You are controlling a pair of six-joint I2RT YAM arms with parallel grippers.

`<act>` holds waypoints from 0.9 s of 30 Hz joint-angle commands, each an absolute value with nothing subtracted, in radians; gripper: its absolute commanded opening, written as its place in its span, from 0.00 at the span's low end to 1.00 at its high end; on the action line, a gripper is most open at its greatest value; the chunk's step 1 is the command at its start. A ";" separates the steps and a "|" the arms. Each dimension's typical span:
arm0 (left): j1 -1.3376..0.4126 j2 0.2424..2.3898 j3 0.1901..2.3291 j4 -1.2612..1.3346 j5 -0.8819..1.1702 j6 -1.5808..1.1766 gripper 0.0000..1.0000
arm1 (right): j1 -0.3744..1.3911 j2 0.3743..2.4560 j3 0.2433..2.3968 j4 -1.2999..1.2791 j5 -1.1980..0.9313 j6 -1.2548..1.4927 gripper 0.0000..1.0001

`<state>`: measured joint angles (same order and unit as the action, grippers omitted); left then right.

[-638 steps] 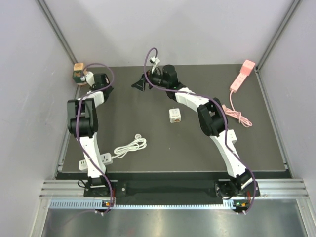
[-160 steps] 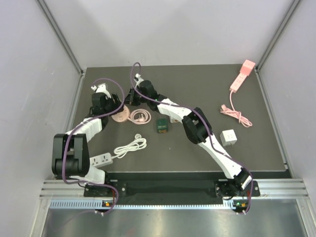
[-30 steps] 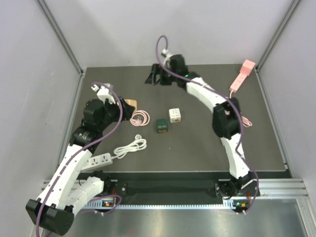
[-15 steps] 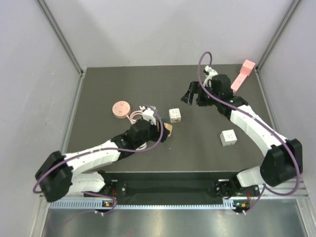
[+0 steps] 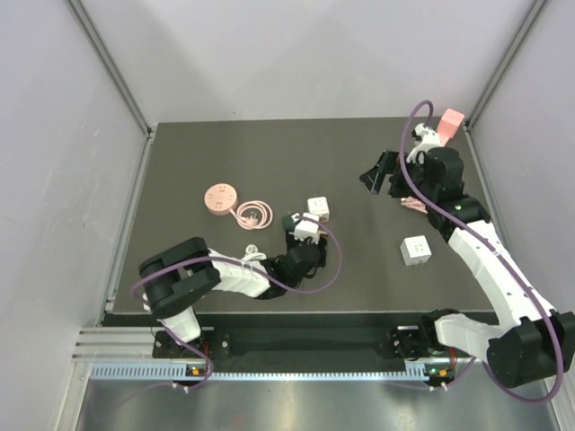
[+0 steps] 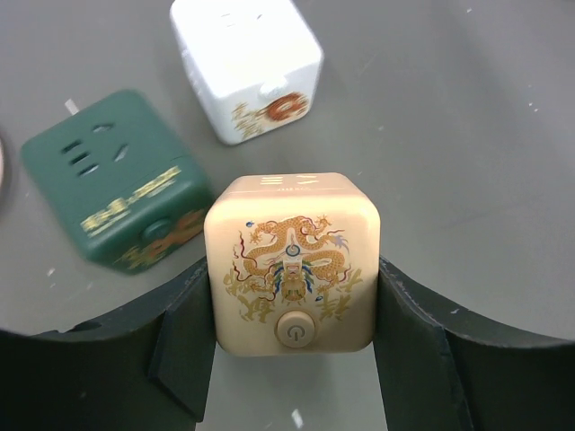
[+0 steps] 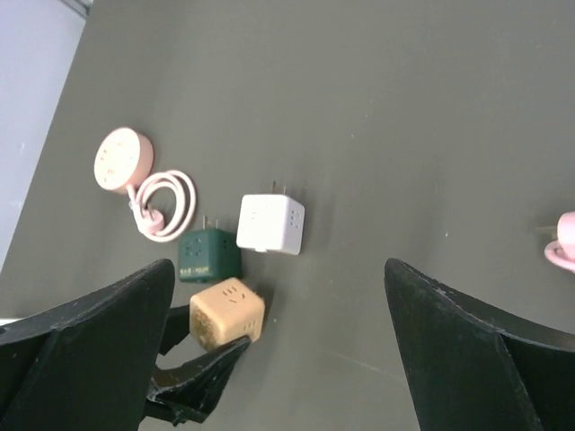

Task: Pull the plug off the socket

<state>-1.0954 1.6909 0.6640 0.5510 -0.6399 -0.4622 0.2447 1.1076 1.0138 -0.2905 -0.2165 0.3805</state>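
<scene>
The beige dragon-printed plastic cube plug (image 6: 292, 260) is gripped by the left gripper (image 6: 292, 301) just near of the dark green cube (image 6: 112, 215) and white cube (image 6: 247, 67) at the centre, the right gripper (image 5: 382, 177) being held wide and empty far right; separation appears done, so lowering and release are likely called for next

The beige cube (image 6: 292, 265) is smooth plastic with a satin sheen and a printed pattern. The green cube (image 6: 117, 205) is matt plastic. The white cube (image 6: 247, 67) is glossier plastic. The fingers (image 6: 184, 332) are matt black plastic. The table (image 6: 467, 135) is dark, matt and finely speckled.
</scene>
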 commanded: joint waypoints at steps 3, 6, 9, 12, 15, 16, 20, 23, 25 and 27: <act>-1.126 1.781 0.724 0.779 -0.833 -0.365 0.00 | 0.222 1.101 0.971 -0.271 -0.265 0.353 1.00; -1.126 1.790 0.776 0.732 -0.845 -0.319 0.05 | 0.216 1.071 0.930 -0.264 -0.256 0.356 1.00; -1.127 1.787 0.820 0.611 -0.877 -0.317 0.44 | 0.216 1.039 0.879 -0.239 -0.259 0.376 1.00; -1.126 1.753 0.801 0.517 -0.859 -0.353 0.73 | 0.216 1.023 0.853 -0.229 -0.264 0.390 1.00; -1.126 1.709 0.752 0.506 -0.758 -0.396 0.99 | 0.216 1.008 0.838 -0.230 -0.258 0.397 1.00; -1.126 1.704 0.747 0.499 -0.740 -0.406 0.99 | 0.215 1.005 0.838 -0.232 -0.255 0.397 1.00; -1.126 1.657 0.727 0.451 -0.690 -0.433 0.99 | 0.216 0.985 0.828 -0.245 -0.213 0.393 1.00; -1.126 1.570 0.695 0.451 -0.632 -0.442 0.99 | 0.209 0.983 0.822 -0.253 -0.183 0.384 1.00; -1.124 1.493 0.718 0.359 -0.591 -0.449 0.99 | 0.193 0.997 0.827 -0.270 -0.164 0.379 1.00; -1.118 1.448 0.744 0.318 -0.549 -0.446 0.99 | 0.163 1.008 0.844 -0.291 -0.152 0.379 1.00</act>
<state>-1.1263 1.5589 0.6994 0.3756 -0.6300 -0.4282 0.2100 1.0073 0.8246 -0.2798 -0.1993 0.3878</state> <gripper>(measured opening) 0.985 0.996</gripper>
